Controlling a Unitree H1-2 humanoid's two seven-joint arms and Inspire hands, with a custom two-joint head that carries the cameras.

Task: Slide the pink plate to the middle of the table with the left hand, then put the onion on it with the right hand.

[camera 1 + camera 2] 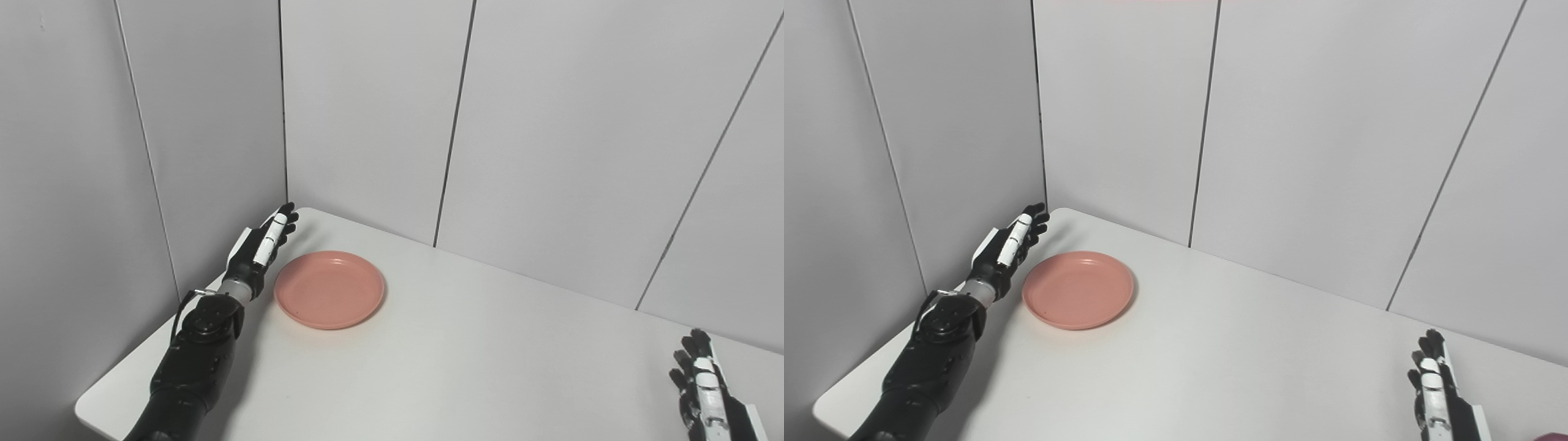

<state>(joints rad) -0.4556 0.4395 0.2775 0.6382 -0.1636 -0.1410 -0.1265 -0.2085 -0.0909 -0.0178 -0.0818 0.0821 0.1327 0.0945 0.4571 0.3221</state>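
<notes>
Item: pink plate [329,289], round, shallow, smooth matte, on my white table [465,355] near its far left corner. My left hand [260,248] just left of the plate, fingers straight, holding nothing. My right hand [1436,392] far right of it, fingers extended, empty.

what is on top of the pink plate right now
Nothing: the pink plate lies bare on the table, no onion on it. The left hand stands open beside its left rim. What lies under the plate is covered.
</notes>
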